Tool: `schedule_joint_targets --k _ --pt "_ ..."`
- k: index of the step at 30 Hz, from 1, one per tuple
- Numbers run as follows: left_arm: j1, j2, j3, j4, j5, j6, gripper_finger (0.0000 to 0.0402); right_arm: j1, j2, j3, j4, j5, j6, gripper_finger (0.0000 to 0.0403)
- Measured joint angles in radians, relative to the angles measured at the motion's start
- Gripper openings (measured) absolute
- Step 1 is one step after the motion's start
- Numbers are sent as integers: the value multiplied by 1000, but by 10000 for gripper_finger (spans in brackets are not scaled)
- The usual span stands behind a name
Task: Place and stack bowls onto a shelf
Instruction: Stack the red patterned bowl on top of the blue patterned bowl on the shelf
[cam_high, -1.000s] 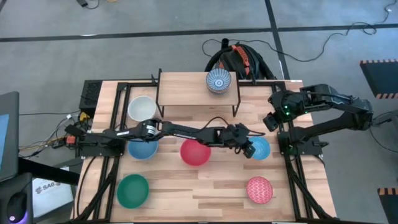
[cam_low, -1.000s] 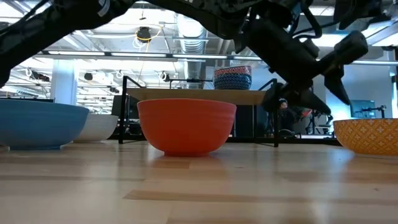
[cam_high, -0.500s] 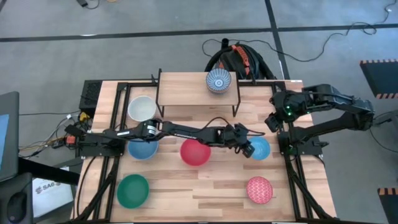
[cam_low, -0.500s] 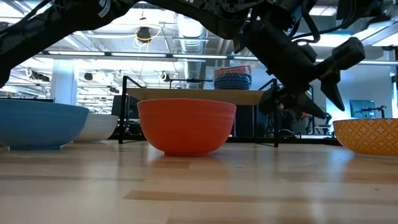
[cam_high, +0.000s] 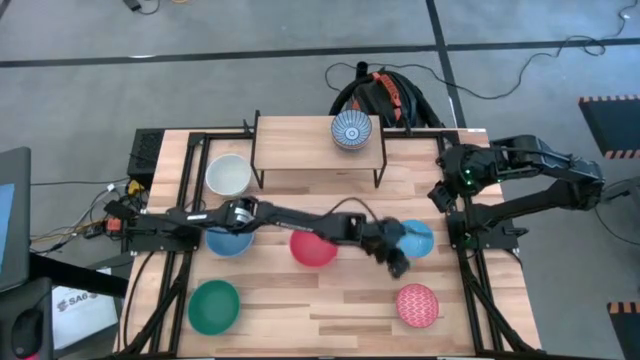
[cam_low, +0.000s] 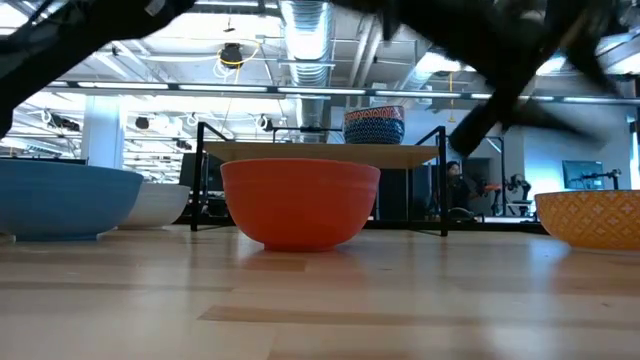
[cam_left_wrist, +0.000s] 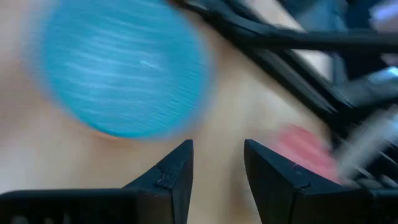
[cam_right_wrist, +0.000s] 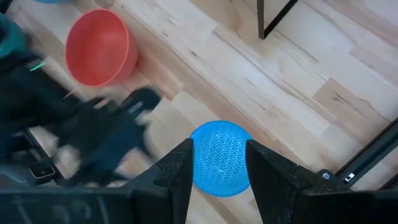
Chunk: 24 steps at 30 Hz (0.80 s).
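The shelf (cam_high: 300, 140) stands at the table's far side, and the blue-and-white patterned bowl (cam_high: 351, 130) rests upright on its right part (cam_low: 375, 125). My left gripper (cam_high: 397, 266) is open and blurred with motion. It hangs over bare table just near-left of a light blue bowl (cam_high: 418, 238), which sits upright on the table (cam_left_wrist: 118, 68). In the left wrist view my fingers (cam_left_wrist: 177, 177) frame only table, with the pink patterned bowl (cam_left_wrist: 305, 146) beyond. My right gripper (cam_right_wrist: 217, 168) is open and waits high over the table's far right (cam_high: 440, 190).
Upright on the table are the red bowl (cam_high: 315, 247), a second light blue bowl (cam_high: 228, 241) under my left arm, the white bowl (cam_high: 228, 175), the green bowl (cam_high: 213, 305) and the pink patterned bowl (cam_high: 417, 305). The shelf's left and middle parts are bare.
My left gripper has swung quickly from the left rim of the right light blue bowl toward the table's near edge, and it shows blurred now. That bowl has stayed where it was. My right arm has kept still.
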Motion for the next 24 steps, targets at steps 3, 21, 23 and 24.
schedule_joint_targets --k 3,21,23,24 --pt "-56 0 16 10 -53 20 119 0 -11 0 0 1 0 171" --pt "-168 9 -21 -23 -269 -41 180 -1 -13 0 2 -3 30 171" --pt "-172 10 -24 -6 -278 -41 183 -1 -12 0 5 -3 31 171" --pt "-175 9 -30 15 -280 -42 184 -1 -12 0 7 -5 30 171"
